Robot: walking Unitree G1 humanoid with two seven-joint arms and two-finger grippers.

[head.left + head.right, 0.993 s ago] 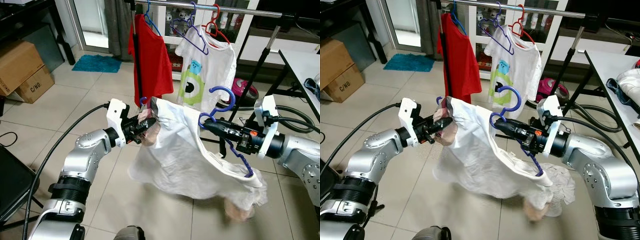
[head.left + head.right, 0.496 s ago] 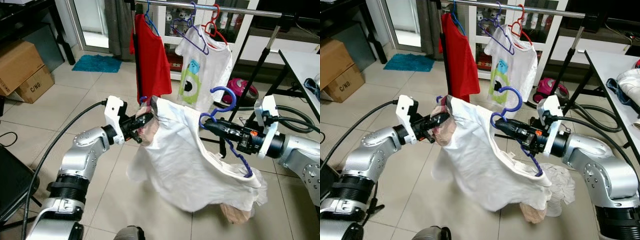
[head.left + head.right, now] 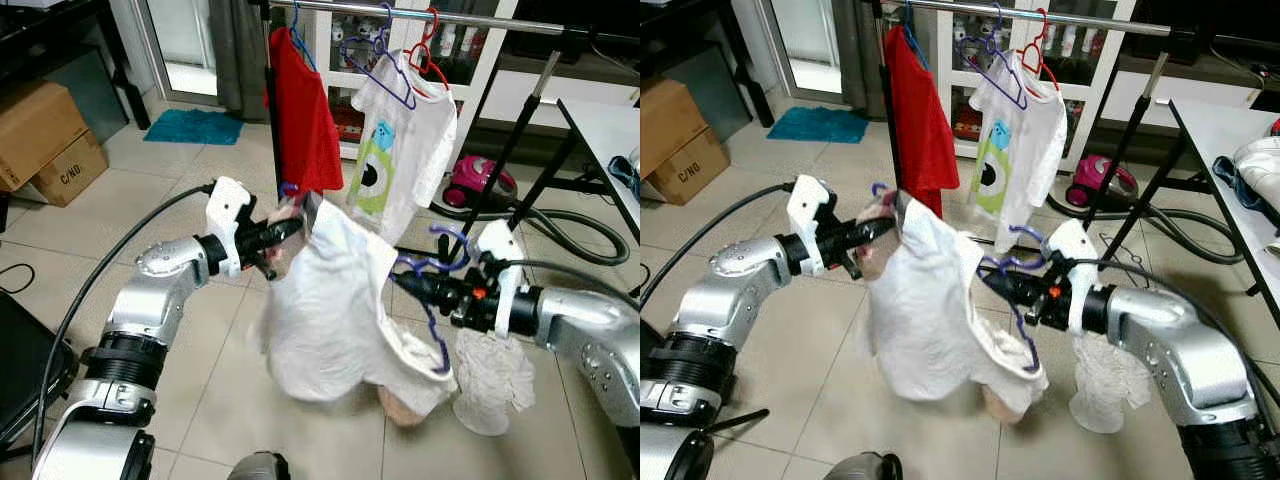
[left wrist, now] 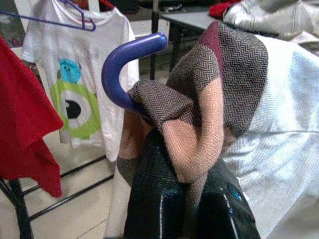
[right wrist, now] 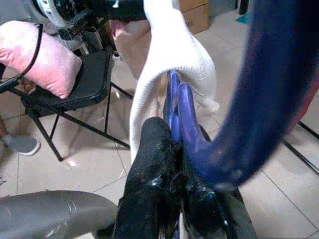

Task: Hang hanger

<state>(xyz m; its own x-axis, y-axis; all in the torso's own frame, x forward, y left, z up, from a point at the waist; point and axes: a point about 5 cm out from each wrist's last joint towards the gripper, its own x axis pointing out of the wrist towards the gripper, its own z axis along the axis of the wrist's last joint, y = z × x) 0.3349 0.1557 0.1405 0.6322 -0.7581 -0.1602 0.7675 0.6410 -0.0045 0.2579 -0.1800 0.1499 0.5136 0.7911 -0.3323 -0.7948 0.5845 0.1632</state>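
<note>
Open tiled floor point(image 3: 190, 200) is seen at 9 o'clock of the white shirt point(image 3: 330, 310), the clothes rack point(image 3: 420, 15) at 12. The shirt's sleeve is clamped in the left pincer point(image 3: 290, 228); the blue hanger point(image 3: 435, 300) is gripped by the closed right pincer point(image 3: 400, 283).

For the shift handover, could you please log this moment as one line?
left pincer: shut on white garment | right pincer: shut on blue hanger | hanger: not on rail

Glossy blue plastic hanger point(image 4: 130, 69), white knit cloth garment point(image 3: 330, 310), herringbone woven fabric point(image 4: 199, 99), smooth floor tiles point(image 3: 200, 400)
</note>
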